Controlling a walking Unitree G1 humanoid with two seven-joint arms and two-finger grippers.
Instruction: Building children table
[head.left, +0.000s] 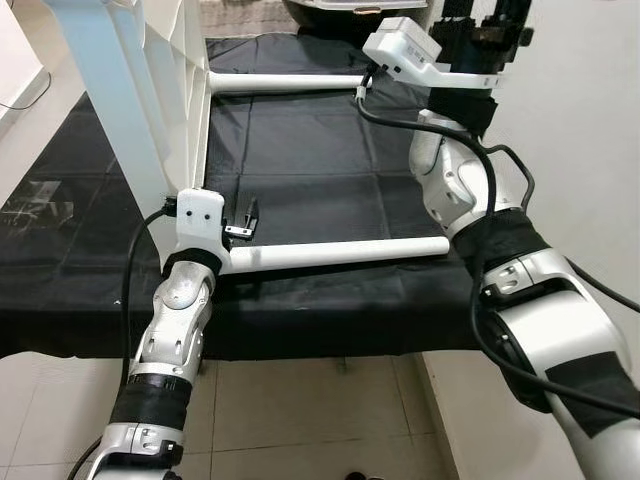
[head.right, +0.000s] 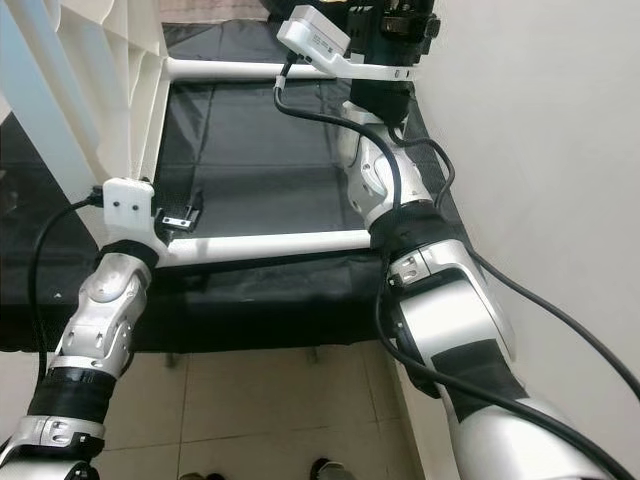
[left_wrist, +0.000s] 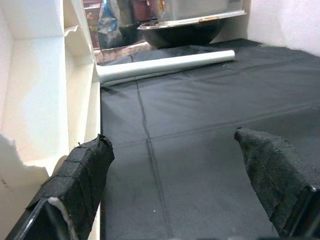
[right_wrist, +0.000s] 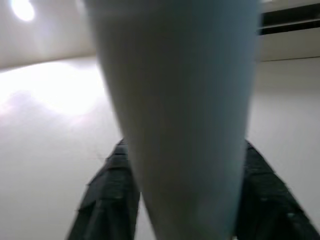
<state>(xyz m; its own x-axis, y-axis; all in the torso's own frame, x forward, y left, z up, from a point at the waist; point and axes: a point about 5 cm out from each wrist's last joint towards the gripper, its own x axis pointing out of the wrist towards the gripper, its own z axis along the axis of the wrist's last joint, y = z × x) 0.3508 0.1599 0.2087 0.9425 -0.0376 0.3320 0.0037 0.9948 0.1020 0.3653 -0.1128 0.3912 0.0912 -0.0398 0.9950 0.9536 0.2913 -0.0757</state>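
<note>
The white tabletop (head.left: 140, 90) stands on its edge at the left of the black cloth. Two white legs stick out of it to the right: a near leg (head.left: 340, 252) and a far leg (head.left: 280, 82). My left gripper (head.left: 243, 222) hovers open just above the near leg's base, beside the tabletop. In the left wrist view its fingers (left_wrist: 85, 175) stand wide apart over bare cloth, with the far leg (left_wrist: 165, 65) beyond. My right gripper (head.left: 495, 25) is raised at the far right. In the right wrist view it is shut on a loose white leg (right_wrist: 180, 115) between its fingers (right_wrist: 107, 200).
A black cloth (head.left: 320, 160) covers the low work surface, whose front edge runs just below the near leg. A white wall (head.left: 590, 120) stands close on the right. A dark pan (left_wrist: 185, 30) sits at the far end. Tiled floor (head.left: 320, 410) lies in front.
</note>
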